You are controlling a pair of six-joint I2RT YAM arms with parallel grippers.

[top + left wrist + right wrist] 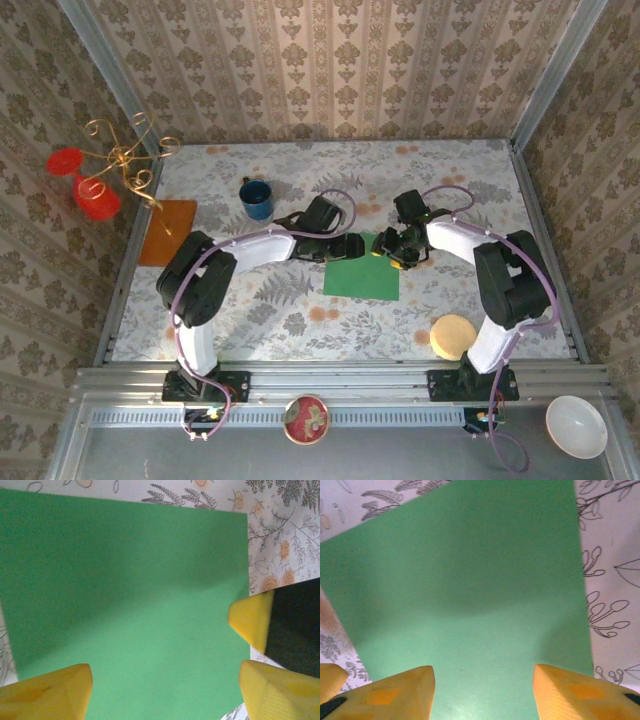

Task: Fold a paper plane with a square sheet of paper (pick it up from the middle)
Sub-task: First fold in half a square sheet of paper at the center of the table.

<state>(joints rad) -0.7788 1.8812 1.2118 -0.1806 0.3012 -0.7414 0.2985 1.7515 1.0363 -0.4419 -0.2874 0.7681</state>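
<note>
Floral-printed tablecloth (300, 312) bears the flat, matte green square sheet of paper (361, 279).

Green sheet (362, 278): far edge hidden beneath left tool (351, 246) and right tool (386, 248), top view; outline cut off by the frame in both wrist views.

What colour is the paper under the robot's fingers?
Plain bright green. The paper shows best in the left wrist view.
</note>
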